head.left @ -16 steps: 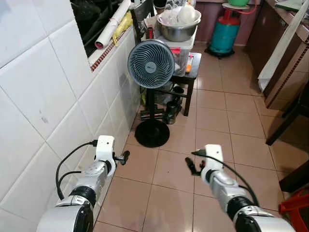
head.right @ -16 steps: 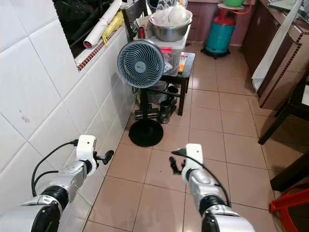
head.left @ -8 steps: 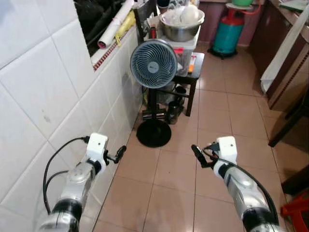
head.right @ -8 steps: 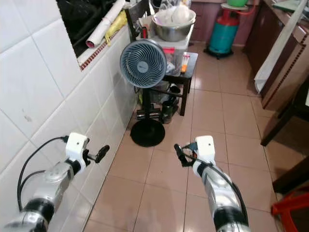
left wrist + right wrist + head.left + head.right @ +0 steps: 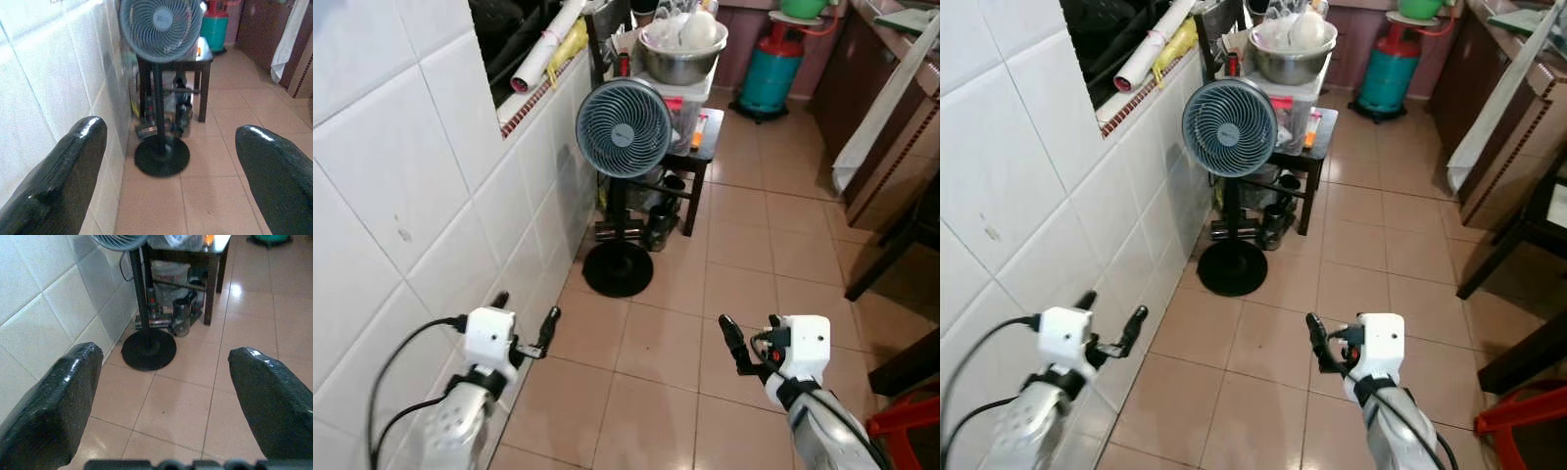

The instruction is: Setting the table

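Walking down the tiled floor (image 5: 754, 245) looks like the step in hand, a judgement: both jaws are open and empty, left gripper (image 5: 523, 329) by the wall (image 5: 401, 176), right gripper (image 5: 732, 345) mid-floor. Beyond the fan (image 5: 624, 128), a chair carries a steel bowl (image 5: 677, 61) heaped with pale items, likely the tableware; next comes closing in on it

Tiled kitchen floor (image 5: 754, 245), white tiled wall (image 5: 401, 196) on the left. A grey fan (image 5: 624, 127) on a round black base stands by the wall, right in front of a dark chair (image 5: 705, 137) carrying a steel bowl (image 5: 677, 59) on a plastic box. Teal gas cylinder (image 5: 771, 73) further back.
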Tool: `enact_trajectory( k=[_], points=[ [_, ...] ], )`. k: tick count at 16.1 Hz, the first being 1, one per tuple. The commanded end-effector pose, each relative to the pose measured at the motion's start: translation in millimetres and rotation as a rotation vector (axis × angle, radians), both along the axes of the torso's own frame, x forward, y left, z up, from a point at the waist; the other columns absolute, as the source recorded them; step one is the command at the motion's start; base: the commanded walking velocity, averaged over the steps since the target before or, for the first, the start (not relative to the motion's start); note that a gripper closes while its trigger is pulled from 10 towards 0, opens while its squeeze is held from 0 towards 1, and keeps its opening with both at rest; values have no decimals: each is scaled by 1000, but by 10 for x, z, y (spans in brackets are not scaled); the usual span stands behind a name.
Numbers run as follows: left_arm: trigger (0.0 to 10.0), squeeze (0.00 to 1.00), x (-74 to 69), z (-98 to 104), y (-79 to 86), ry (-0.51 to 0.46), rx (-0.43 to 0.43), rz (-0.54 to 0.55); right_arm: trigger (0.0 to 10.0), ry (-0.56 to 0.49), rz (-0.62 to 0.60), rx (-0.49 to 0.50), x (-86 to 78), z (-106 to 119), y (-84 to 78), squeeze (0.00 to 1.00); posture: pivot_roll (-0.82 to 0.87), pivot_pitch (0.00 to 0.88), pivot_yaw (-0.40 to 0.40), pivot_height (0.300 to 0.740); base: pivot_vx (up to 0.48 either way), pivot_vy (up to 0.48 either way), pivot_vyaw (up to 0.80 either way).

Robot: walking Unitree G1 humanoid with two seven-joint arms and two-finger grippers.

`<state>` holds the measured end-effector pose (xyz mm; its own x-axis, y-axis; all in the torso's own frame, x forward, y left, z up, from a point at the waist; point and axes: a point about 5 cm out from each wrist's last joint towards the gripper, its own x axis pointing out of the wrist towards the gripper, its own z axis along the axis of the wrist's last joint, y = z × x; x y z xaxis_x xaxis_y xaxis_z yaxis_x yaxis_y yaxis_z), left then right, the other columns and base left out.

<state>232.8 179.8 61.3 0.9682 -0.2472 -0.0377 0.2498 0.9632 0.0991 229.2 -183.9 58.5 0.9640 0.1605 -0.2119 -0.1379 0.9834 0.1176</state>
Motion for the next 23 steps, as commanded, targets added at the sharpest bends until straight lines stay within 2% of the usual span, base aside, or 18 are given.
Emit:
enact_trajectory(
  k=[1,3,4,6,8,10,11,13,17,20,23],
  points=[
    [10000,0,-17,24,-14,1,23,1,10000,-3,22,3,-16,30,39,0,31,0,-22,740,0,0,0],
    [10000,0,-52,90,-4,-7,38,33,10000,9,6,-30,-56,79,15,0,31,0,-21,740,0,0,0],
    [10000,0,-55,125,-4,-10,50,37,10000,19,6,3,-73,91,9,0,33,0,-32,740,0,0,0],
    [10000,0,-89,195,-44,-9,52,17,10000,-10,-15,-37,-128,156,-27,0,21,0,-33,740,0,0,0],
    [10000,0,-117,236,-84,0,60,13,10000,-1,-50,-19,-186,172,-60,0,18,0,-35,740,0,0,0],
    [10000,0,-128,274,-55,-5,119,6,10000,44,-62,-6,-217,125,-44,0,20,0,-32,740,0,0,-800],
    [10000,0,-96,305,-68,-3,102,-23,10000,29,-61,-14,-197,139,-17,0,23,0,-30,740,0,0,-800],
    [10000,0,11,332,-92,-6,59,17,10000,17,-74,-12,-158,168,-6,0,9,0,-21,740,0,0,-800],
    [10000,0,73,321,-180,-5,25,48,10000,12,-120,-24,-154,186,-55,0,0,0,-13,740,0,0,-800],
    [10000,0,140,335,-167,-8,2,58,10000,-26,-145,-71,-114,226,-27,0,0,0,-23,740,0,0,-800],
    [10000,0,137,319,-166,-3,2,57,10000,-48,-153,-90,-77,275,-36,0,-4,0,-27,740,0,0,-800]
  ],
)
